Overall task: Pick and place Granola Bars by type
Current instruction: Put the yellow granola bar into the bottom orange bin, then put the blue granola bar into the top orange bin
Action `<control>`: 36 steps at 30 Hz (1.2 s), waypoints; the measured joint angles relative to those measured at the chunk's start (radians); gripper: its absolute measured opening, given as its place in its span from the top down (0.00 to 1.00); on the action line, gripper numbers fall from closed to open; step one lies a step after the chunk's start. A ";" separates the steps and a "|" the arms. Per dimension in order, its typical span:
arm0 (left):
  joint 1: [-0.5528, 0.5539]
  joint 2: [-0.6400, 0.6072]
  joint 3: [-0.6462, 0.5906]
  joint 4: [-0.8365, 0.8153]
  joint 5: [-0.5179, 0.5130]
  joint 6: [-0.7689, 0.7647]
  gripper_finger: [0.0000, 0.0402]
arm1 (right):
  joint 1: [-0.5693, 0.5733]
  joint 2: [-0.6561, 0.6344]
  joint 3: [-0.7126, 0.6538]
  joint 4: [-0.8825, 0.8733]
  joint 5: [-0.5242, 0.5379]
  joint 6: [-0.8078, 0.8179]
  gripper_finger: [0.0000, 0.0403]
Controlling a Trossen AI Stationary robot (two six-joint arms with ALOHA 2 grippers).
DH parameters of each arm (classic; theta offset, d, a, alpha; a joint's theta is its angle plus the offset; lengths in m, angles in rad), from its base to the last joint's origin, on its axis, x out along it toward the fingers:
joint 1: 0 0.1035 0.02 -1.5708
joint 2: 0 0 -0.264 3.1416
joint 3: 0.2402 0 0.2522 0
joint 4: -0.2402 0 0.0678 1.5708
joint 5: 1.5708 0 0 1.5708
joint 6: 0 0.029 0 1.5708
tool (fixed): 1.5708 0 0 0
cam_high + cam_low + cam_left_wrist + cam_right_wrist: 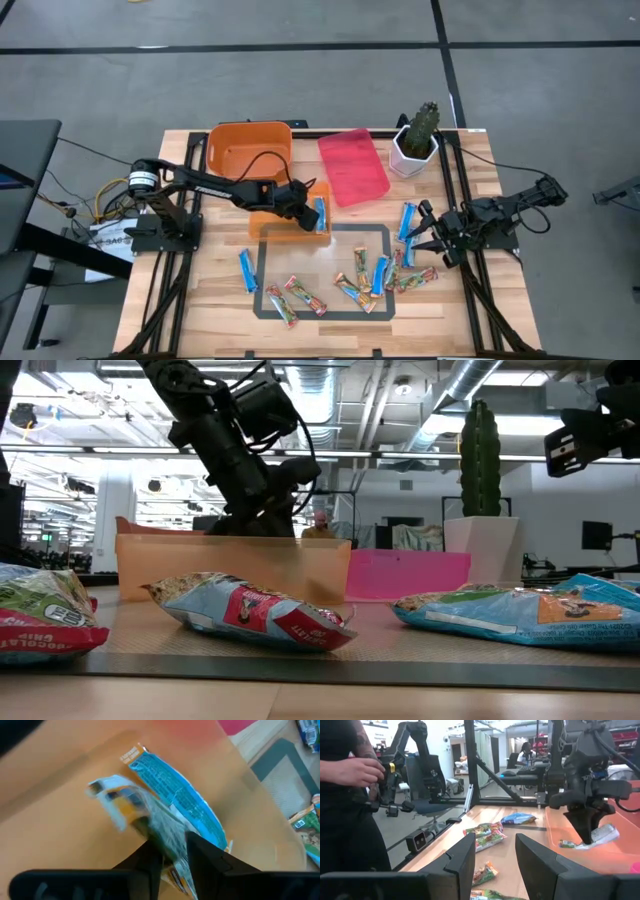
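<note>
place: robotics lab; exposed ceiling ducts [480, 380]; desks, monitor [597, 535]

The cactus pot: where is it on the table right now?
In the high view the cactus pot stands at the table's far right corner, just right of the pink bin, beyond the waiting right gripper.

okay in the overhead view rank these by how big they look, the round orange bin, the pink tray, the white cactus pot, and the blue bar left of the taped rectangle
1. Round orange bin and pink tray: look about alike, so no ranking between them.
2. White cactus pot.
3. Blue bar.
</note>
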 joint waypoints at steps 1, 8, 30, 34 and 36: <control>0.000 0.000 0.000 0.000 0.000 0.000 0.77 | 0.000 -0.001 0.000 0.000 0.000 0.000 0.67; 0.000 0.000 0.000 0.001 0.001 -0.017 0.66 | 0.000 -0.002 0.000 0.000 0.000 0.000 0.67; -0.082 -0.178 0.000 0.007 0.025 0.109 0.63 | 0.000 -0.002 0.000 0.000 0.000 0.000 0.67; -0.146 -0.244 0.000 -0.013 0.028 0.120 0.63 | 0.000 -0.002 0.000 0.000 0.000 0.000 0.67; -0.181 -0.272 0.000 -0.027 0.028 0.119 0.63 | 0.000 -0.002 0.000 0.000 0.000 0.000 0.67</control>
